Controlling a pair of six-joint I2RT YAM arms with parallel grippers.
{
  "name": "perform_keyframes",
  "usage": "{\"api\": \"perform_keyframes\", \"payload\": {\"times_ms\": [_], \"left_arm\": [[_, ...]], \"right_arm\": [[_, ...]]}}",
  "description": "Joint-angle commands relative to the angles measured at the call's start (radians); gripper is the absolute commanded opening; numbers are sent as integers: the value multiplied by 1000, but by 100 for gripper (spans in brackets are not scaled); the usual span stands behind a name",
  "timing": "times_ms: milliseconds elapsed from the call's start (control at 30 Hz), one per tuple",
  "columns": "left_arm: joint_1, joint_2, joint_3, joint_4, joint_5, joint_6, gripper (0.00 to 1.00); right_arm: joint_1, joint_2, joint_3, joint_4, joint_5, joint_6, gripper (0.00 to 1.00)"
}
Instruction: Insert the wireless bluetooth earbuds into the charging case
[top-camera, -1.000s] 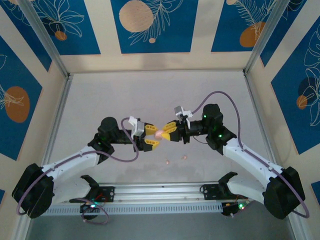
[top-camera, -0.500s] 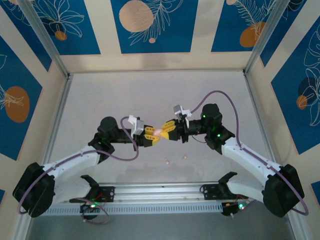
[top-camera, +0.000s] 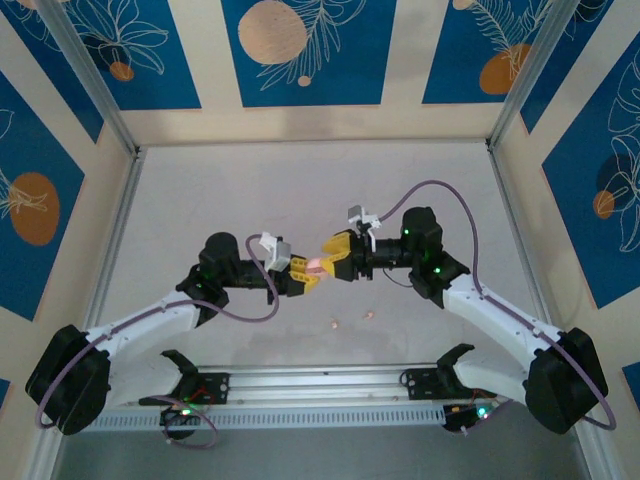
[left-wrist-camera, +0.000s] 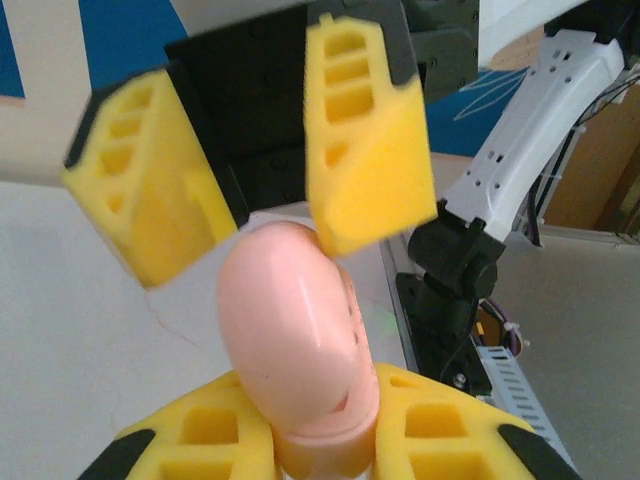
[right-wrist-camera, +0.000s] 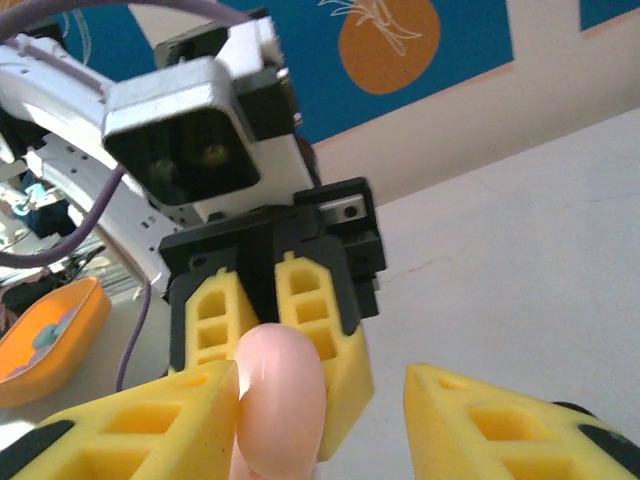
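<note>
Pale pink glossy rounded charging case (left-wrist-camera: 295, 330) stood lengthwise out of my left gripper (left-wrist-camera: 320, 405), clamped on it at frame bottom; my right gripper (left-wrist-camera: 270, 240) hung parted around its top.

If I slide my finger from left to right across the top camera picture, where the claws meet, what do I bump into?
Left arm → left claw → pink charging case → right claw → right arm.
</note>
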Motion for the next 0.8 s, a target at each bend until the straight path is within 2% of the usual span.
{"api": "perform_keyframes", "payload": {"times_ms": [0, 200, 367, 533, 667, 767], "left_arm": [[2, -23, 31, -39, 42, 59, 17], [2, -39, 24, -81, 11, 88, 17], [2, -37, 32, -163, -43, 121, 17], [2, -20, 47, -181, 13, 128, 17], [3, -14, 60, -177, 59, 114, 17], [2, -9, 68, -172, 78, 98, 17]], "right_arm": [[-25, 26, 32, -49, 91, 38, 46], [-38, 48, 44, -70, 73, 69, 47], [-43, -6, 38, -91, 23, 47, 50], [-31, -65, 75, -301, -95, -159, 53], [14, -64, 153, -526, -50, -335, 53], [36, -29, 201, -607, -32, -396, 53]]}}
